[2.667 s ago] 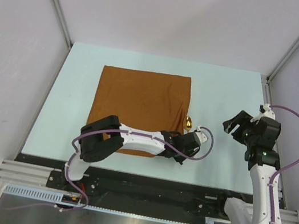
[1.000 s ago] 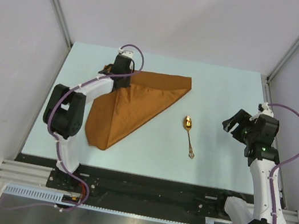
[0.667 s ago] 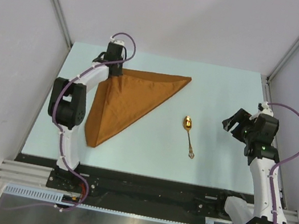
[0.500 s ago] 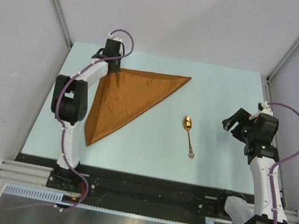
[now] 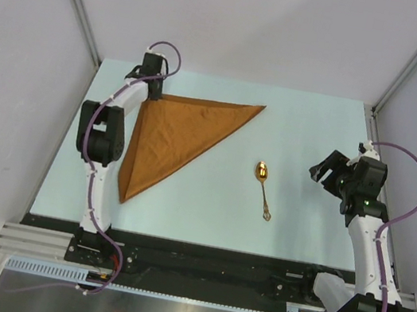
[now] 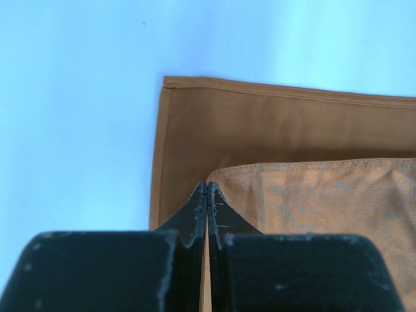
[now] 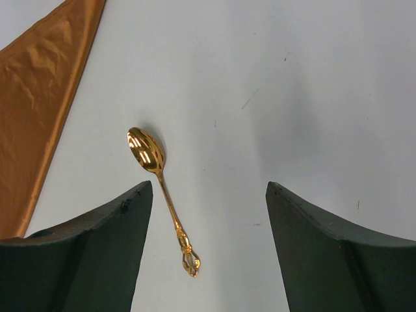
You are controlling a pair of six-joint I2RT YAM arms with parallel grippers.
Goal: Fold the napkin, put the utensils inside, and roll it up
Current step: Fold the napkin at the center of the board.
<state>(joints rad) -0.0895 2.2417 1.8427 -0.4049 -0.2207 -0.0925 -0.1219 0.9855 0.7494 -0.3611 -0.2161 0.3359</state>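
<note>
The rust-orange napkin (image 5: pixel 171 137) lies folded into a triangle on the left half of the table, one point toward the far centre and one toward the near left. My left gripper (image 5: pixel 149 89) sits at its far-left corner, shut on the top layer's corner (image 6: pixel 221 179), which rests just inside the lower layer's corner (image 6: pixel 172 88). The gold spoon (image 5: pixel 262 186) lies alone on the table right of the napkin, bowl away from me. My right gripper (image 5: pixel 325 170) hovers open to the spoon's right. In the right wrist view the spoon (image 7: pixel 162 195) lies near the left finger (image 7: pixel 97 240).
The pale blue table (image 5: pixel 318 127) is bounded by grey walls at the left, back and right. A black rail and the arm bases (image 5: pixel 96 241) run along the near edge.
The left gripper has carried the napkin's corner from the near right across to the far left, folding the square into a triangle that now lies flatter. The right arm has barely moved.
</note>
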